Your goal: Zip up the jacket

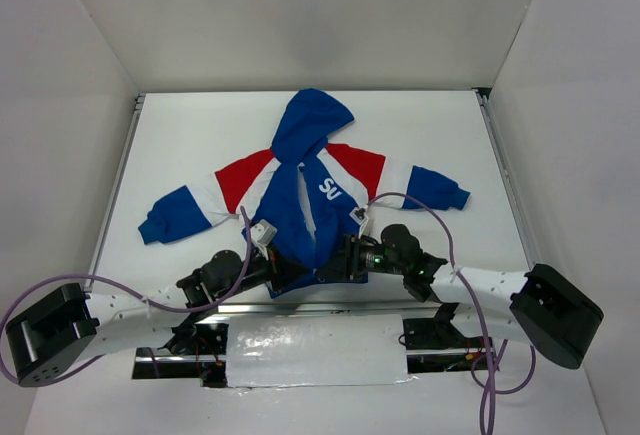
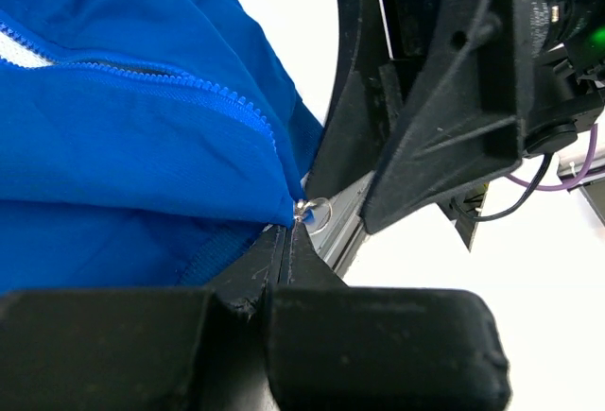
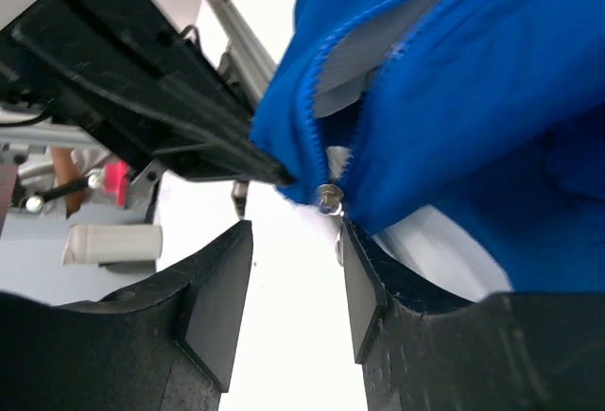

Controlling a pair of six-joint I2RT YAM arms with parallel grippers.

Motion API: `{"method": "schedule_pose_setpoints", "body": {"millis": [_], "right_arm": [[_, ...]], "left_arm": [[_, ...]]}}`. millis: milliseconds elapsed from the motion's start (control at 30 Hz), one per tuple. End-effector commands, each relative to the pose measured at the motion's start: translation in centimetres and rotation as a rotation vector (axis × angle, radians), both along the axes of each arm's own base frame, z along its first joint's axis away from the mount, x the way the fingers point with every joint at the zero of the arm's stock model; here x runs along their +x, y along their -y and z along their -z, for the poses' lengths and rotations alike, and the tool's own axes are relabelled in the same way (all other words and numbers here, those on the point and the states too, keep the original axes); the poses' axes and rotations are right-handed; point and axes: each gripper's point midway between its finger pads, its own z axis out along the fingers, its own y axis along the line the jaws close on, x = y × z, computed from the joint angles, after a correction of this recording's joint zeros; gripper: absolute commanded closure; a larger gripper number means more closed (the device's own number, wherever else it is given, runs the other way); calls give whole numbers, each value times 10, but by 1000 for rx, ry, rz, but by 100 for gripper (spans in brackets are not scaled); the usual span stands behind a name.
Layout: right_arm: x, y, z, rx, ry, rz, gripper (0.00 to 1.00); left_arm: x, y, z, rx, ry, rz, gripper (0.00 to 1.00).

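The blue jacket [image 1: 300, 180] lies flat on the white table, hood to the far side, its front zip open. Both grippers meet at its bottom hem. My left gripper [image 1: 293, 273] is shut on the hem corner beside the zip; in the left wrist view its tips [image 2: 288, 229] pinch the blue cloth [image 2: 142, 137] next to the silver zip slider [image 2: 317, 211]. My right gripper [image 1: 338, 263] is open. In the right wrist view the slider [image 3: 329, 197] hangs just above the gap [image 3: 298, 233], close to the right finger [image 3: 364, 279], which touches the cloth [image 3: 473, 99].
The metal rail [image 2: 352, 225] of the table's near edge runs just under the hem. A white taped patch [image 1: 315, 350] lies between the arm bases. Purple cables [image 1: 440, 217] loop over the right sleeve. White walls enclose the table.
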Motion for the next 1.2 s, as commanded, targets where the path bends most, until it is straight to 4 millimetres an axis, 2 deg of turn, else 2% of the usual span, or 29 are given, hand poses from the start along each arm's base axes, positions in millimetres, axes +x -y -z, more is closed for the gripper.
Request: {"method": "schedule_pose_setpoints", "body": {"millis": [0, 300, 500, 800, 1167], "right_arm": [[-7, -7, -21, 72, 39, -39, 50], [-11, -8, -3, 35, -4, -33, 53], [2, -5, 8, -22, 18, 29, 49], [1, -5, 16, -40, 14, 23, 44], [-4, -17, -1, 41, 42, -29, 46]], "left_arm": [[8, 9, -32, -66, 82, -3, 100], [10, 8, -32, -65, 83, -12, 100], [9, 9, -32, -64, 82, -8, 100], [9, 9, -33, -69, 83, -8, 100], [10, 12, -33, -72, 80, -1, 100]]}}
